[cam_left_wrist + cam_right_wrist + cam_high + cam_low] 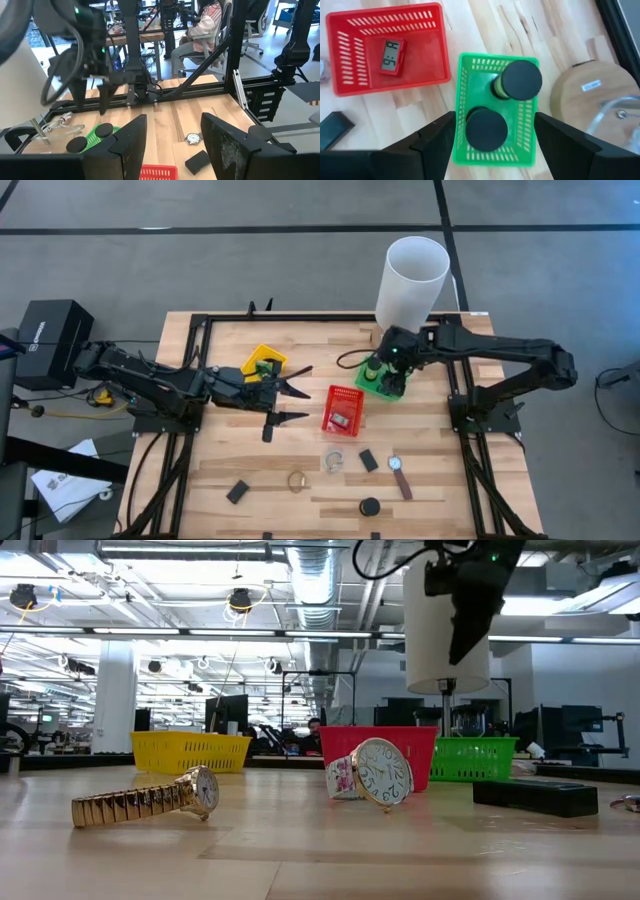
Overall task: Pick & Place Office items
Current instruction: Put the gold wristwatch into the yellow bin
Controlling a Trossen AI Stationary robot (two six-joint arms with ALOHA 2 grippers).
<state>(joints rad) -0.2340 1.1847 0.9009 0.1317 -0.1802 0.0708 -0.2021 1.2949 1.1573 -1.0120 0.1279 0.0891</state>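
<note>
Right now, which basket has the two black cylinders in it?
The green basket, right under the right pincer. The red basket holds only a small red clock, and the yellow basket sits by the left arm.

Both arms are showing matte black housings, chunky joints linked by slim tubes. Black cables are looping off the right arm (500,355) beside the tall white cylinder (411,278); a small green light is glowing on its wrist. The left arm (150,380) is ending in tapered dark fingers (131,142), scuffed greyish inside.
</note>
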